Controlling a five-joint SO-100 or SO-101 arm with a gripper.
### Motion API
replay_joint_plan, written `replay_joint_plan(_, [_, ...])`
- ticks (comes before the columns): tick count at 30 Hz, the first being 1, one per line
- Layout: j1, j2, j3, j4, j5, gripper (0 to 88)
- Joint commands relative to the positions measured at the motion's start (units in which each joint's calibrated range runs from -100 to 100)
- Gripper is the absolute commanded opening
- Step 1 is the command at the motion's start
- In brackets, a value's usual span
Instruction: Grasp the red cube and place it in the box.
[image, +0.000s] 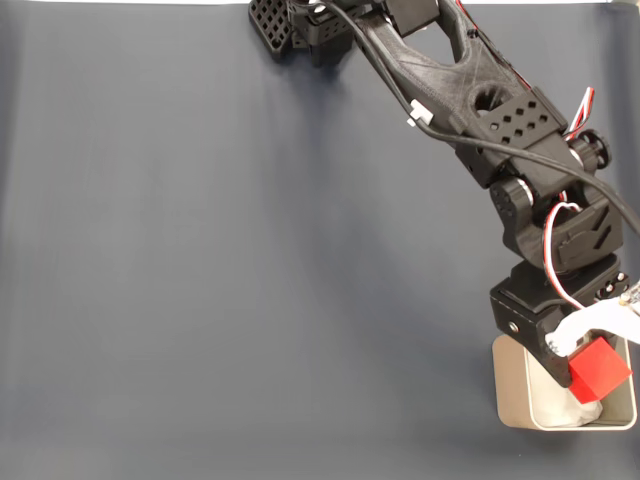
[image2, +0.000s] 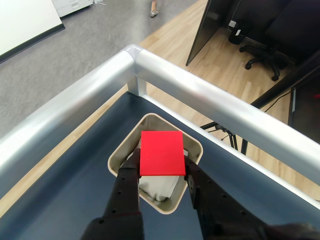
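Wrist view shows the red cube (image2: 161, 153) clamped between the two black fingers (image2: 128, 176) of the gripper (image2: 161, 172), one finger at its left face and one at its right, and the cube sits at frame centre directly over the open mouth of the box (image2: 121, 151). The relation that governs the coming move is vertical: the box lies straight beneath the cube, with the cube's outline falling inside the rim on every side. Releasing the cube from this position would, by judgement, drop it onto the white lining (image2: 156, 186) visible below it. How high the cube hangs above the lining cannot be read from either picture.

Fixed view confirms the alignment. The arm (image: 470, 95) reaches from the top of the frame down to the lower right corner, where the gripper (image: 583, 368) holds the cube (image: 600, 368) above the box (image: 512, 385) on the dark blue table (image: 220, 260).

The cube is bright red, matte, plain-faced and sharp-edged, much smaller than the box opening. The box is beige, rectangular, thin-walled, with rounded corners.
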Motion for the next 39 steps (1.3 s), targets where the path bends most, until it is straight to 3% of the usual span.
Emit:
replay_joint_plan(1, [0.76, -0.54, -3.28, -1.16, 0.44, 3.0])
replay_joint_plan(24, [1.19, -0.11, -4.01, -1.25, 0.73, 3.8])
replay_joint_plan(31, [1.19, -0.28, -3.64, -4.2, -0.24, 25.6])
replay_joint_plan(39, [1.26, -0.54, -3.46, -4.44, -1.22, 36.5])
